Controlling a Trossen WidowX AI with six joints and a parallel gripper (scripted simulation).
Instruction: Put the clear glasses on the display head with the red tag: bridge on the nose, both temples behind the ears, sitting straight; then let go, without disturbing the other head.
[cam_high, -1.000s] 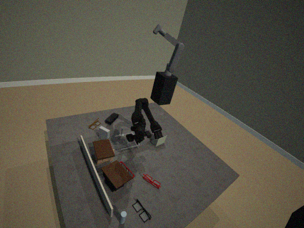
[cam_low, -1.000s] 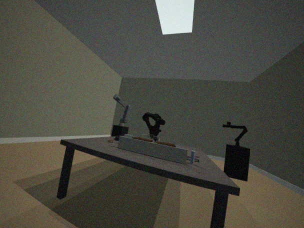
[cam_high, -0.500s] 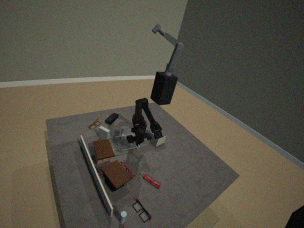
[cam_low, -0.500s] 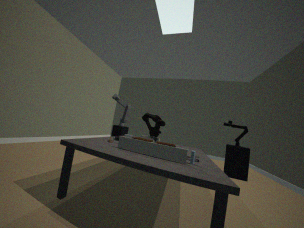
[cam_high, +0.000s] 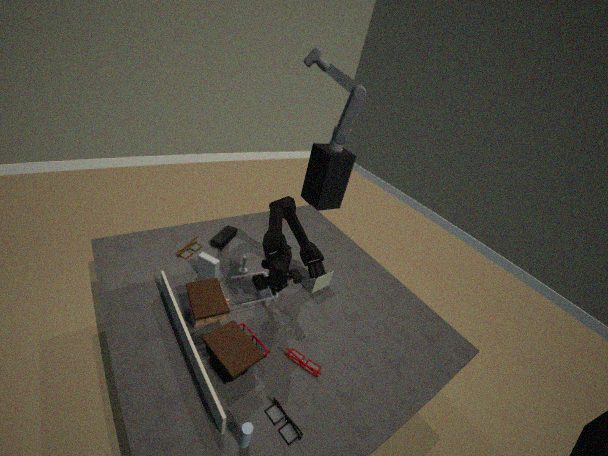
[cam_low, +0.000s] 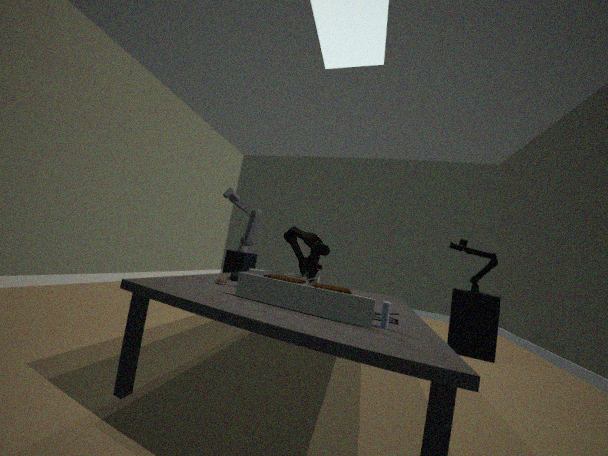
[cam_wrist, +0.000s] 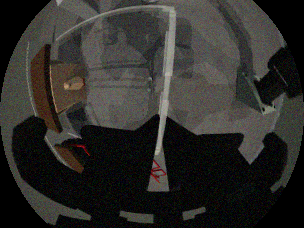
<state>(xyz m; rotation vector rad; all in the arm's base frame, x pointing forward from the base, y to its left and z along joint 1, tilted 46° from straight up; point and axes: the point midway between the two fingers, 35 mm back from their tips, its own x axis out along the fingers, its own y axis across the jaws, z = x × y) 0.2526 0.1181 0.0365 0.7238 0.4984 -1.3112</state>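
Note:
My gripper (cam_high: 276, 289) (cam_wrist: 159, 118) is shut on the front of the clear glasses (cam_high: 252, 301) (cam_wrist: 167, 65). It holds them above the table, in front of the bare head. Their two temples point toward that head in the top view; a temple curves left in the wrist view. The bare head (cam_high: 206, 300) (cam_low: 285, 278) (cam_wrist: 40, 85) has a brown top, and its nose faces the glasses. The other head (cam_high: 235, 350) (cam_low: 332, 288) (cam_wrist: 70, 157) has a brown top and red glasses at its face. I cannot make out the red tag.
A long pale panel (cam_high: 192, 350) (cam_low: 300, 300) stands behind the heads, with a pale cylinder (cam_high: 245, 436) (cam_low: 385, 315) at its end. Red glasses (cam_high: 303, 362), black glasses (cam_high: 283, 421), brown glasses (cam_high: 190, 248), a black case (cam_high: 223, 237), a pale block (cam_high: 209, 266) and a small post (cam_high: 243, 266) are around.

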